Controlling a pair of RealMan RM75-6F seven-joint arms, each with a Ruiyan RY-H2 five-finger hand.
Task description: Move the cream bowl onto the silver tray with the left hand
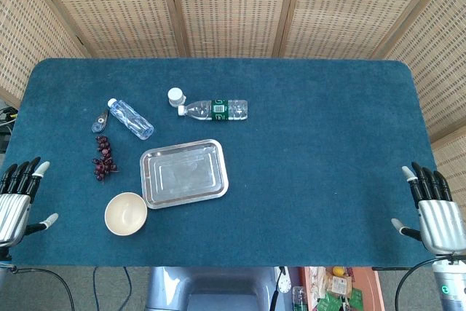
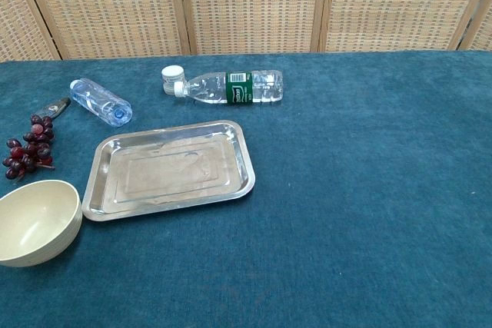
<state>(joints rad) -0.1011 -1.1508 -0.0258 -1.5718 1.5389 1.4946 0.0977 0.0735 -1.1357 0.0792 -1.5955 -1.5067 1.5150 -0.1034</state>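
Steel tray (image 1: pixel 183 174) mid-left, green-label bottle (image 1: pixel 215 109) lying behind, clear bottle (image 1: pixel 131 119) further left, white cap (image 1: pixel 175 95).
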